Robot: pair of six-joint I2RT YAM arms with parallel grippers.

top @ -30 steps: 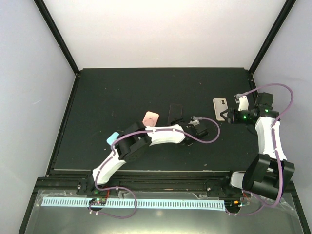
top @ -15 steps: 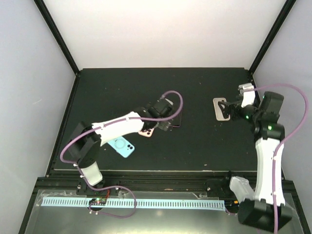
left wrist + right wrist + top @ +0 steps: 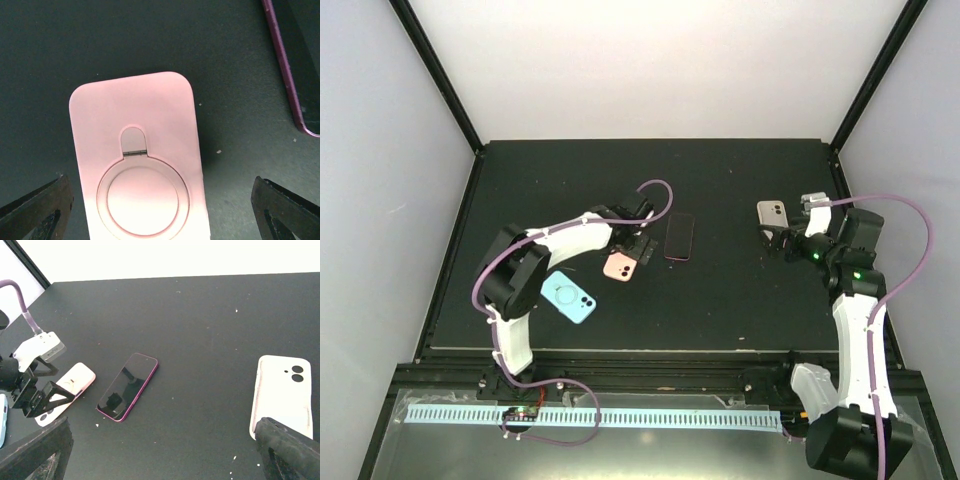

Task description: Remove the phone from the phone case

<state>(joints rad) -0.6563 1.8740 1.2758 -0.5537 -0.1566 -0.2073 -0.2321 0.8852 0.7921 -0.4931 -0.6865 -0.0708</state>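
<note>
Standing apart, left fingers [image 3: 35, 210] straddle pink case [image 3: 135, 165], right fingers [image 3: 290, 450] face white case [image 3: 277, 395].

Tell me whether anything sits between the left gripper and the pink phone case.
Nothing visible does. The left gripper hangs open directly over the pink phone case, a finger to each side. The purple phone lies off to one side, apart from the case.
</note>
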